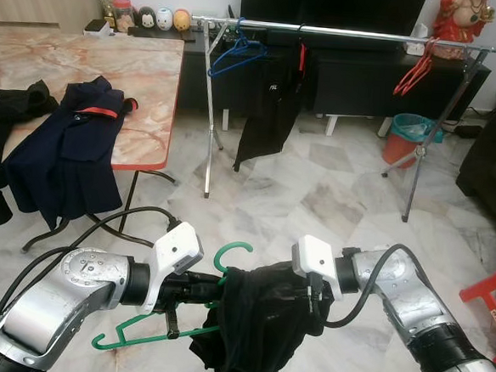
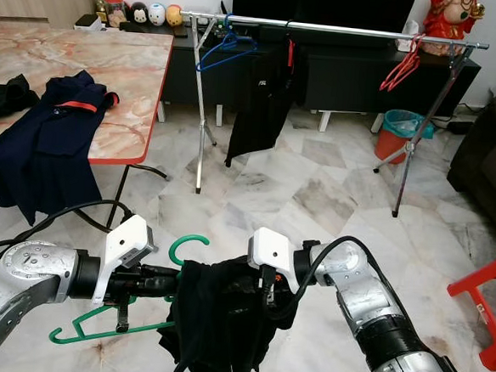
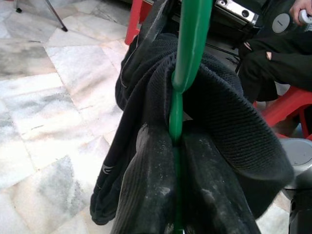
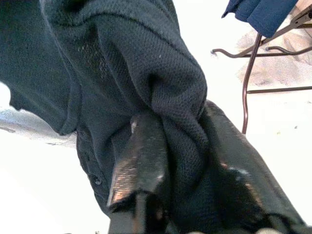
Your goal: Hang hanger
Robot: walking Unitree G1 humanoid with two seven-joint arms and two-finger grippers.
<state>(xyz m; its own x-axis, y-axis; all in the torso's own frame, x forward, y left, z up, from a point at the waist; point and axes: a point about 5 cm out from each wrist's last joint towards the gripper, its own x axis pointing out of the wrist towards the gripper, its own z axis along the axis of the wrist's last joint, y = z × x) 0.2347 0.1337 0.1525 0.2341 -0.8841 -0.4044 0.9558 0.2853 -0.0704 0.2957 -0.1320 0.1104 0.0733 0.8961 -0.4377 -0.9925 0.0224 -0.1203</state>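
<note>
Head views: green hanger [image 1: 148, 332] with a black garment [image 1: 260, 323] draped on it sits low centre of the frame, between both arms. Left gripper [image 1: 196, 289] is clamped on the hanger near its hook; right gripper [image 1: 312, 301] is buried in the garment. Clothes rail [image 1: 344, 31] runs across the top, well apart, with a blue hanger [image 1: 236, 56] and black clothing [image 1: 271, 102] on it. Table [image 1: 145, 77] upper left.

Left wrist view: fingers [image 3: 146, 180] pinch the green hanger bar, cloth around them.

Right wrist view: fingers [image 4: 141, 165] closed on a fold of black garment.
</note>
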